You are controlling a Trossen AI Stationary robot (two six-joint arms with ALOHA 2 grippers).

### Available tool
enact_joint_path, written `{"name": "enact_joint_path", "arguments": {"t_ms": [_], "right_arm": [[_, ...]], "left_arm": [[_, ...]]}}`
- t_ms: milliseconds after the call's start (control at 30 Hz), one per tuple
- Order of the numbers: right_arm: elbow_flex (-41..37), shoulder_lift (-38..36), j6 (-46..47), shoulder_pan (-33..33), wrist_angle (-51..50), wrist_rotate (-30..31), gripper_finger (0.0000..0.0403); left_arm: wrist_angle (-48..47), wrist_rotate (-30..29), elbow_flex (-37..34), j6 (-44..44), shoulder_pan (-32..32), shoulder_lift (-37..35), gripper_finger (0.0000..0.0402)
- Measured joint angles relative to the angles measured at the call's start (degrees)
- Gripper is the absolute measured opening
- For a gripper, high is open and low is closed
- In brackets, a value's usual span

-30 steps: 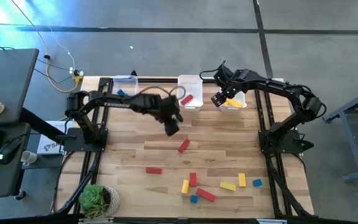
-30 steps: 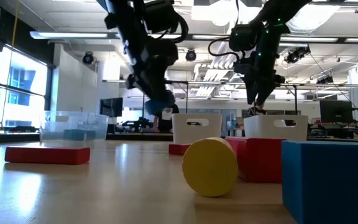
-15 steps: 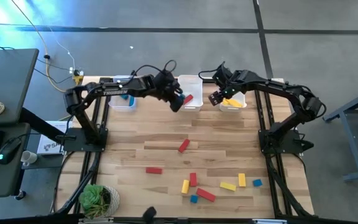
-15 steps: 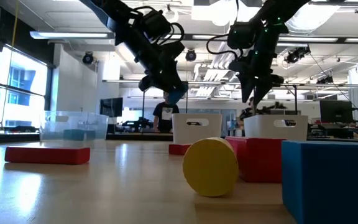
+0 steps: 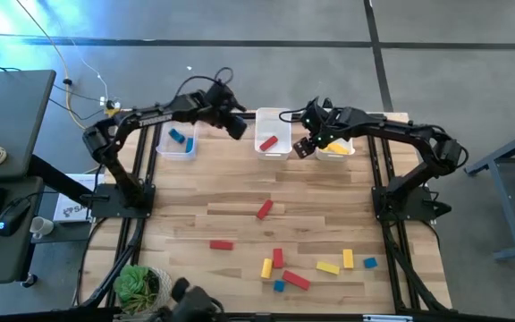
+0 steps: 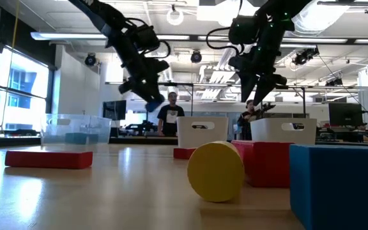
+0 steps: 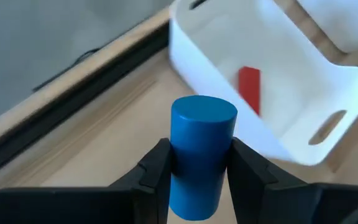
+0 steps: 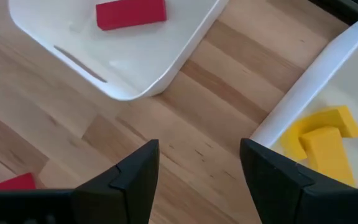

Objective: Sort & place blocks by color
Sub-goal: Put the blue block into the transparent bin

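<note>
My left gripper [image 5: 236, 128] is up in the air near the table's far edge, between the clear left bin [image 5: 177, 148] and the white middle bin [image 5: 273, 150]. It is shut on a blue cylinder block [image 7: 202, 155]. My right gripper [image 8: 197, 180] is open and holds nothing. It hovers over bare wood between the middle bin and the right bin [image 5: 336, 152]. The left bin holds two blue blocks [image 5: 179, 136], the middle one a red block [image 8: 131, 14], the right one yellow blocks [image 8: 322, 140]. Several red, yellow and blue blocks [image 5: 296, 281] lie flat near the table's near edge. My left gripper pinches the blue cylinder's curved side [image 7: 180, 163] between its two fingers, one on each side. The cylinder's flat end [image 7: 204, 113] sticks out past the fingertips. It is lifted clear of the table, seen high above it in the low view [image 6: 152, 104].
A lone red block [image 5: 264, 209] lies mid-table and another [image 5: 221, 244] nearer the near edge. A potted plant [image 5: 141, 284] stands at the near left corner. People stand in the room beyond the far edge [image 6: 169, 118].
My left gripper has carried the blue cylinder from mid-table toward the far edge, then left past the middle bin's front to the gap beside the left bin. My right gripper has drifted a little left, off the right bin toward the gap beside the middle bin.
</note>
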Motion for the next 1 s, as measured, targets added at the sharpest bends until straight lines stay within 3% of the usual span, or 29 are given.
{"name": "enact_joint_path", "arguments": {"t_ms": [267, 633, 1000], "right_arm": [[0.0, 0.0, 0.6, 2.1, 0.3, -0.1, 0.0211], [0.0, 0.0, 3.1, 6.1, 0.3, -0.3, 0.0211], [0.0, 0.0, 1.8, 12.7, 0.9, -4.2, 0.0211]], "left_arm": [[-9.0, -7.3, 0.0, 1.9, 5.6, -6.3, 0.0093], [-27.5, -18.1, 0.0, -0.1, 7.6, -10.4, 0.0093], [-32.9, -20.3, -1.5, -1.1, 9.9, -10.4, 0.0105]]}}
